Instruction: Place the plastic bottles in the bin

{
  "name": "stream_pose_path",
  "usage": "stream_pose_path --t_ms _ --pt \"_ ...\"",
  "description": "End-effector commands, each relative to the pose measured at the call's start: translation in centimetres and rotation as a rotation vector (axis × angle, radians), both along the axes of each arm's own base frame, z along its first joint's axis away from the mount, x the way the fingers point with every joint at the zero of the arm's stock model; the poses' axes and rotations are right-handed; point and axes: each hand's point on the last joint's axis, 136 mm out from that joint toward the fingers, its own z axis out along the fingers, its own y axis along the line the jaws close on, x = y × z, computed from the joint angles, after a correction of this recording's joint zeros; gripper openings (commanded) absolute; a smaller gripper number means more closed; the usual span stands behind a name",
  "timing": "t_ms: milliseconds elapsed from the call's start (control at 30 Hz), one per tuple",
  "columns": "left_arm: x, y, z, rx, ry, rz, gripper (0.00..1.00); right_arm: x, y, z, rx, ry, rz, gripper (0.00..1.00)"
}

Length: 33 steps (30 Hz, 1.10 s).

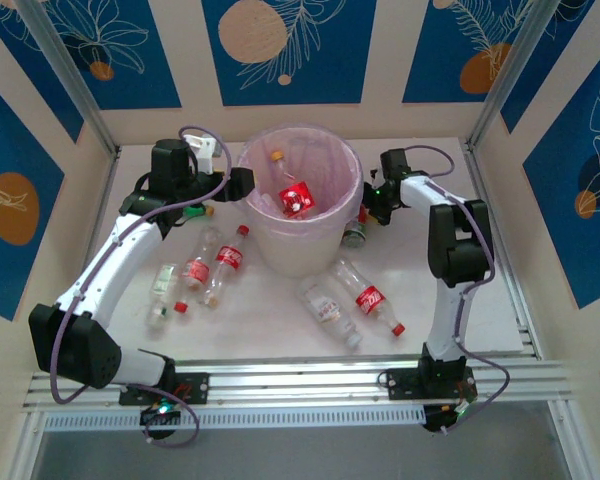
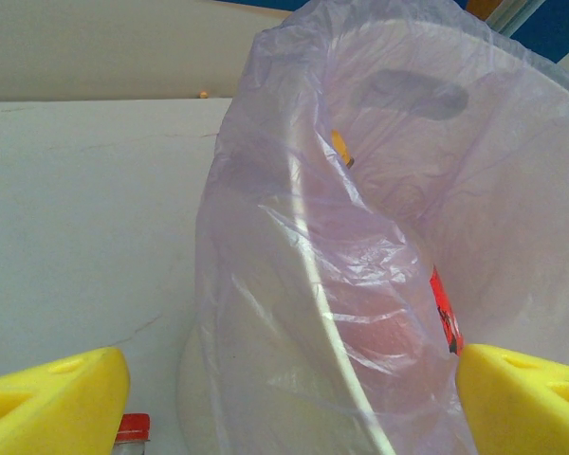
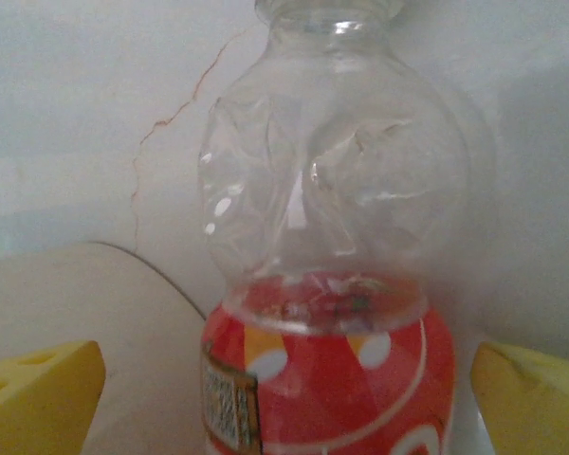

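Note:
The bin (image 1: 298, 245), white with a pinkish liner, stands mid-table and holds a red-labelled bottle (image 1: 297, 198) and an orange-capped one (image 1: 277, 157). My left gripper (image 1: 246, 184) hovers at its left rim, open; in the left wrist view the gripper (image 2: 294, 412) has its yellow fingertips (image 2: 52, 398) wide apart with the bin's lined wall (image 2: 360, 284) between them. My right gripper (image 1: 366, 210) is open beside the bin's right wall. A clear, dented bottle with a red label (image 3: 327, 370) sits between its fingertips (image 3: 38, 398), with a gap on either side. Several bottles lie on the table (image 1: 228, 262) (image 1: 370, 297).
More bottles lie at the left (image 1: 163, 280) and front centre (image 1: 325, 305); a green one (image 1: 194, 211) lies under the left arm. A red cap (image 2: 133, 428) shows beside my left finger. Panelled walls close the table on three sides, an aluminium rail (image 1: 300, 378) along the front.

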Motion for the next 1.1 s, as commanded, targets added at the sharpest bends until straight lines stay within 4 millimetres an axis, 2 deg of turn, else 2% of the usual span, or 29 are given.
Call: stream_pose_path --t_ms 0,233,500,633,833,900,1067 --pt "-1.2 0.7 -5.0 0.095 0.145 0.004 0.89 0.3 -0.2 -0.8 -0.01 0.027 -0.016 0.99" --pt "-1.1 0.6 -5.1 0.094 0.146 0.003 0.89 0.3 -0.9 -2.3 -0.073 0.057 -0.021 1.0" --pt "-1.2 0.6 -5.1 0.092 0.146 0.002 0.88 -0.2 -1.7 -3.4 -0.138 0.084 -0.055 0.84" --pt "-1.2 0.6 -5.1 0.095 0.144 0.002 0.89 -0.4 -1.6 -3.6 -0.116 0.086 -0.065 0.8" --pt "-1.2 0.6 -5.0 0.096 0.142 0.001 0.88 -0.2 -1.8 -2.8 -0.094 0.068 -0.082 0.75" --pt "-1.2 0.6 -5.0 0.099 0.142 0.001 0.89 -0.2 -2.0 -2.0 -0.094 0.05 -0.089 0.72" --pt "-1.2 0.7 -5.0 0.101 0.14 0.002 0.89 -0.5 -3.4 0.4 -0.114 0.0 -0.116 0.7"
